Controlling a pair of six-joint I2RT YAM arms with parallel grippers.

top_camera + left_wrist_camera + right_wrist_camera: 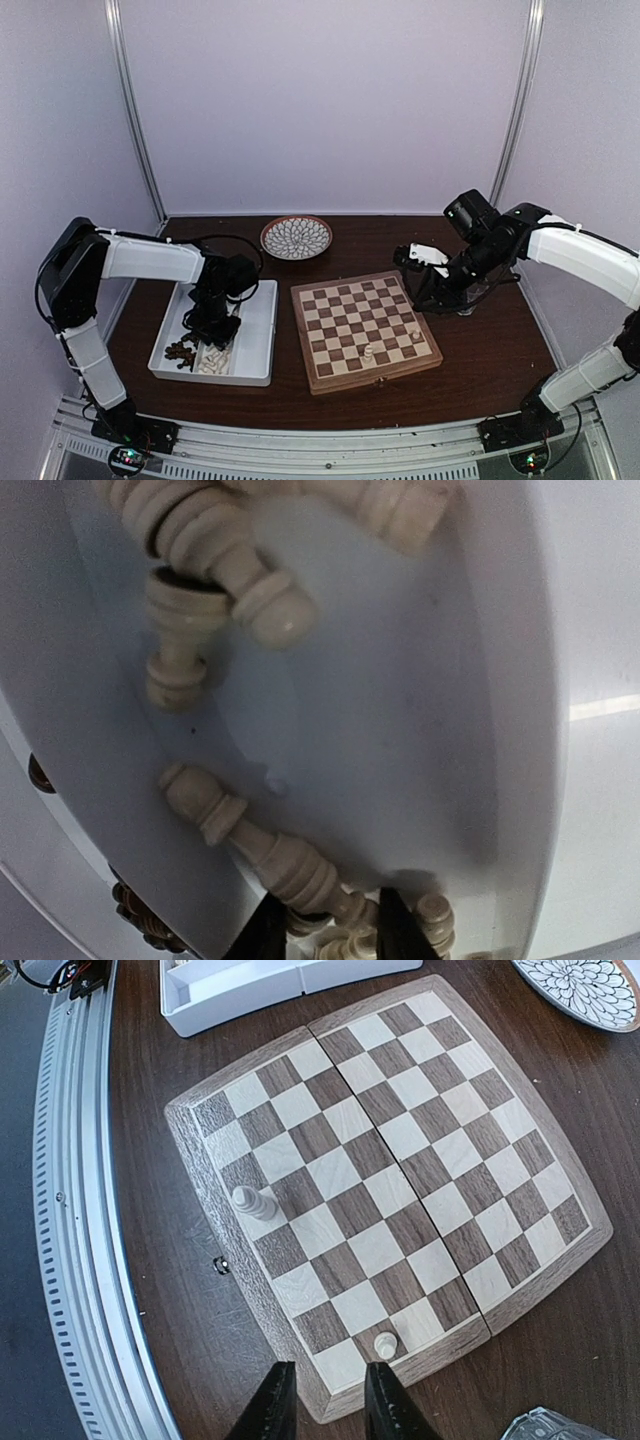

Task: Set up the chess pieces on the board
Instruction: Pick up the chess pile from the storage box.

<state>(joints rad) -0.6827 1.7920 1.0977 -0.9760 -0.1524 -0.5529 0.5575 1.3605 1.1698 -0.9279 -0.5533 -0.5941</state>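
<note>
The board lies mid-table with two cream chess pieces on it, a taller one near its front edge and a pawn by the right rim. More cream pieces and dark ones lie in the white tray. My left gripper is down inside that tray. In the left wrist view the left gripper is closing on the base of a lying cream piece. My right gripper hovers open and empty above the board's corner, beside the pawn.
A round patterned plate sits behind the board. A clear glass-like object rests on the table under the right arm. The metal rail runs along the table's near edge. Loose cream pieces crowd the tray floor.
</note>
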